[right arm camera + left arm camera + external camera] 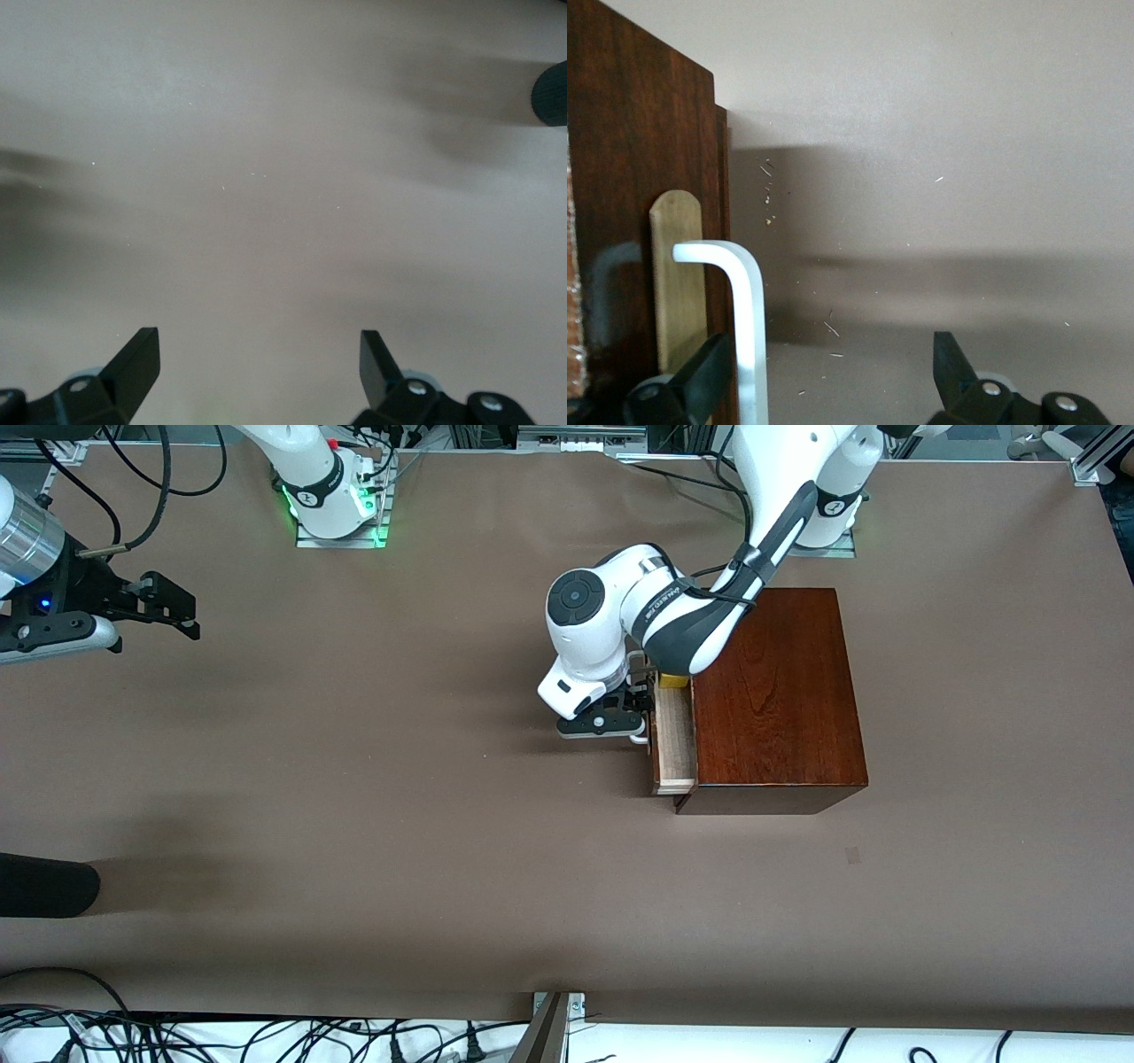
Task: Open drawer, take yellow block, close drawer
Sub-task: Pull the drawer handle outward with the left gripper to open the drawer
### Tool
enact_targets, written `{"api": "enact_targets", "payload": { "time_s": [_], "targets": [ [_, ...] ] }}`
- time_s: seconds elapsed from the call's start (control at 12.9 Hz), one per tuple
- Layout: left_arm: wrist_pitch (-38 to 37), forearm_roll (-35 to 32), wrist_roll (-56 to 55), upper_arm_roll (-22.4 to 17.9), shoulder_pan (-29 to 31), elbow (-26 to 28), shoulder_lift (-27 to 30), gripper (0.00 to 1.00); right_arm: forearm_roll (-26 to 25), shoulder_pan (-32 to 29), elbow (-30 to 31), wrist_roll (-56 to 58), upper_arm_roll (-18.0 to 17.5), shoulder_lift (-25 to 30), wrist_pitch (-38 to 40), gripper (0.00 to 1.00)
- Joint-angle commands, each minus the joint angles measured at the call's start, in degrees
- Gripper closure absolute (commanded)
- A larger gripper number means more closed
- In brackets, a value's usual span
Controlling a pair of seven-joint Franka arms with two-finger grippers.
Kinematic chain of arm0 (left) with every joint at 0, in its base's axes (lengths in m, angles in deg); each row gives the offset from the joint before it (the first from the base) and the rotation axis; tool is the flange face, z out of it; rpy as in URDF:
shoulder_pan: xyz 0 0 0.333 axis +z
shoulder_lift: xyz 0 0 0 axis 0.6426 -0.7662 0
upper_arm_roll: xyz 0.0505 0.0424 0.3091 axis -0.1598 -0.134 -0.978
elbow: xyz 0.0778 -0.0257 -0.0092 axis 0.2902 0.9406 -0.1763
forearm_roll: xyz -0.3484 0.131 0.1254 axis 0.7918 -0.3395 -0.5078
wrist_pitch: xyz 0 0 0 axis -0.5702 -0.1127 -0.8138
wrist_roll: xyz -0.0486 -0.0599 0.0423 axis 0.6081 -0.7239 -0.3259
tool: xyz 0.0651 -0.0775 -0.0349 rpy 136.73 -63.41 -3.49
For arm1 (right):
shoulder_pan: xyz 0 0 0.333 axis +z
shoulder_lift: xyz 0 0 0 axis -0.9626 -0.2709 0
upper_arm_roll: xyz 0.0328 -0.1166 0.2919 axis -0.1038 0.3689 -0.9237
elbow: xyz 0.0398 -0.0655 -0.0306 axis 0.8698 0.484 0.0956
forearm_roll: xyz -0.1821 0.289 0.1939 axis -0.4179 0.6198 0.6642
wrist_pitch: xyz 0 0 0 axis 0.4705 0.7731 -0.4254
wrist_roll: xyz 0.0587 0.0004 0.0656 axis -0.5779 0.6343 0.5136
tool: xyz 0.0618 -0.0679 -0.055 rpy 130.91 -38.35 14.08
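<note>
**Drawer partly out, block mostly hidden under the arm**

We can make out only a sliver of the yellow block (674, 681): it sits in the drawer (674, 737) at the end farther from the front camera, and the left arm (700, 624) covers most of it. The drawer is pulled a short way out of the wooden box (775, 695), toward the right arm's end of the table (354, 824).

The left gripper (833, 372) is in front of the drawer, its fingers apart. In the left wrist view one finger (700, 376) lies between the white handle (749, 328) and the dark drawer front, the other out over the table; we cannot tell whether either touches the handle, whose lower part is cut off.

The right gripper (259, 363) waits with fingers spread over bare table at the right arm's end, well apart from the box. A dark rounded object (44, 884) pokes in at the table's edge there, mostly cut off.
</note>
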Motion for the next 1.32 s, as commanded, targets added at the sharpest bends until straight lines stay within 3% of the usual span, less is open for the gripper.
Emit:
{"api": "enact_targets", "payload": {
  "time_s": [0.0, 0.39, 1.24],
  "targets": [
    [-0.83, -0.47, 0.41, -0.02, -0.5, -2.24, -1.69, 0.0, 0.91, -0.1, -0.79, 0.26, 0.07, -0.11, 0.87, 0.0],
    [4.6, 3.14, -5.72, 0.07, -0.76, -2.33, -2.04, 0.0, 0.91, -0.1, -0.79, 0.26, 0.07, -0.11, 0.87, 0.0],
    [7.78, 5.42, -8.2, 0.69, -2.17, -3.73, -3.37, 0.0, 0.91, -0.18, -0.79, 0.26, 0.07, -0.11, 0.78, 0.0]
  ]
}}
